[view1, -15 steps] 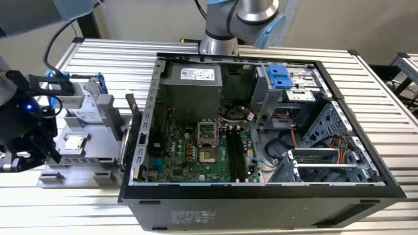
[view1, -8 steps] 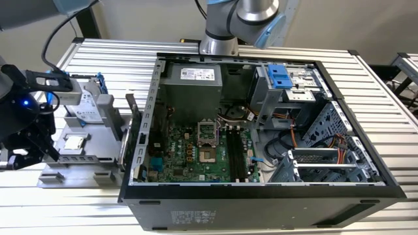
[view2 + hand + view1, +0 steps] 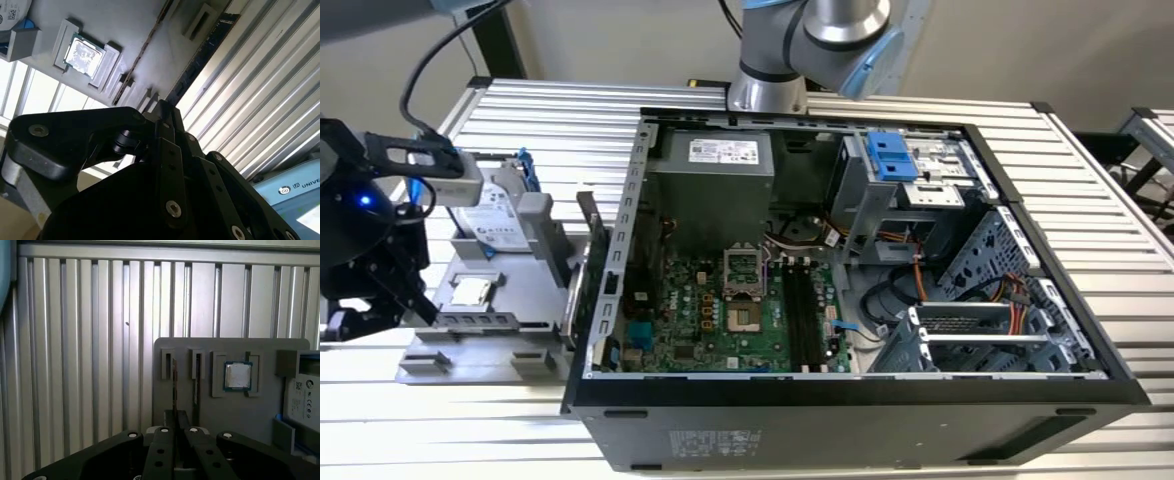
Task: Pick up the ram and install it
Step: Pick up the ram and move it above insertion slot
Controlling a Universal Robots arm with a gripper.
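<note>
The ram (image 3: pixel 174 385) is a thin, flat circuit-board stick. It is held on its long edge above a narrow slot of a grey holder (image 3: pixel 260 415). In the second wrist view it shows as a long dark strip with a bluish tint at the far end (image 3: pixel 202 57). The black metal gripper (image 3: pixel 176 415) sits right on its near end. The jaws are drawn close together and clamp the stick's top edge between them, with the stick lifted out of its slot.

A second stick (image 3: pixel 196 385) stands upright in the neighbouring slot, just beside the jaws. Beyond that slot a small square silver chip (image 3: pixel 237 375) lies flat in a shallow recess. Farther from the jaws again is a silver hard drive (image 3: pixel 302 400).

The holder is smooth, matt and rectangular. It lies on a worktop (image 3: pixel 75 365) of ribbed aluminium slats with a dull shine. In the exterior view, well away from the jaws, an open black computer case (image 3: pixel 854 420) lies on the same worktop. A green motherboard (image 3: pixel 720 320) is bare inside it, and the arm's grey base (image 3: pixel 767 90) rises behind the case.
</note>
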